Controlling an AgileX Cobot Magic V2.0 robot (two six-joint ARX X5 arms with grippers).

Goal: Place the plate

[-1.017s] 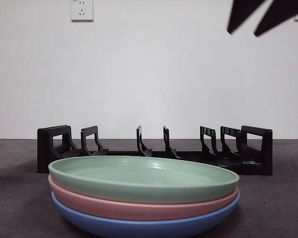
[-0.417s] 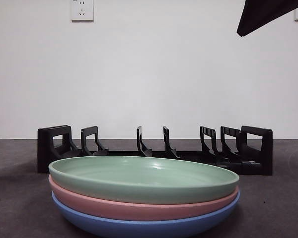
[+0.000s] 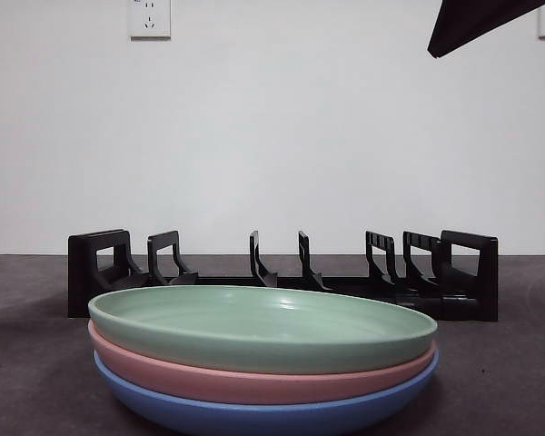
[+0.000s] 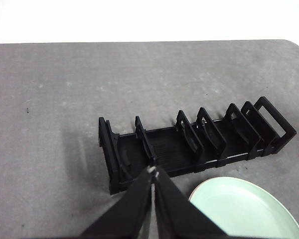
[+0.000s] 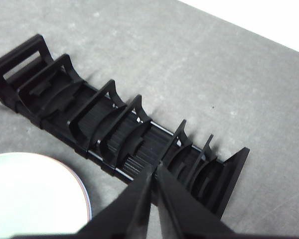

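the right gripper [image 5: 153, 172], high at 1 o'clock, has closed its fingers together. the green plate [image 3: 263, 327] still waits. left gripper [image 4: 153, 173] fingers together too.

Bright, even light; soft shadows, sharp focus

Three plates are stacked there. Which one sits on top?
The pale green round plate is on top. The pink plate lies under it, and the blue plate rests on the table at the bottom.
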